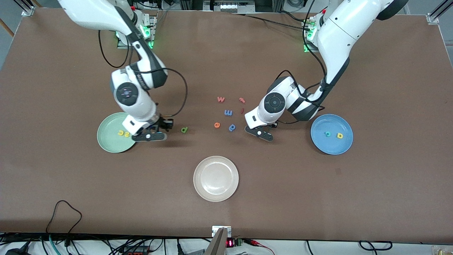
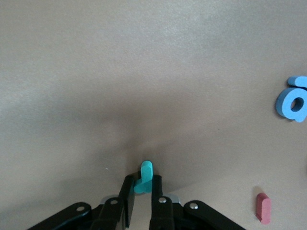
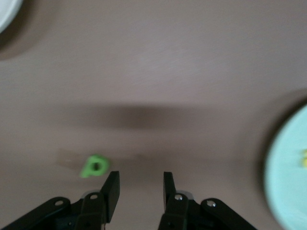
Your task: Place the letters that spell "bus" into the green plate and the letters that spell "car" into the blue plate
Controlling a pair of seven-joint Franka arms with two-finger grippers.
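My left gripper (image 1: 260, 134) (image 2: 143, 187) is shut on the teal "r" (image 2: 144, 176), low over the table beside the loose letters. The blue plate (image 1: 331, 148) holds the teal "c" (image 1: 327, 134) and the yellow "a" (image 1: 339, 135). The green plate (image 1: 109, 143) (image 3: 288, 182) holds the yellow "s" and "u" (image 1: 123, 133). My right gripper (image 1: 150, 136) (image 3: 140, 184) hangs open and empty by that plate's rim. The green "b" (image 1: 184, 130) (image 3: 94, 166) lies on the table just beside its fingers, outside them.
A cream-white plate (image 1: 216, 166) sits nearest the front camera. Loose letters lie mid-table: an orange "w" (image 1: 221, 99), a red letter (image 1: 242, 100), a blue "m" (image 1: 228, 112), a red bar (image 1: 242, 110) (image 2: 263, 208), an orange "e" (image 1: 217, 124) and a blue "a" (image 1: 232, 127) (image 2: 293, 100).
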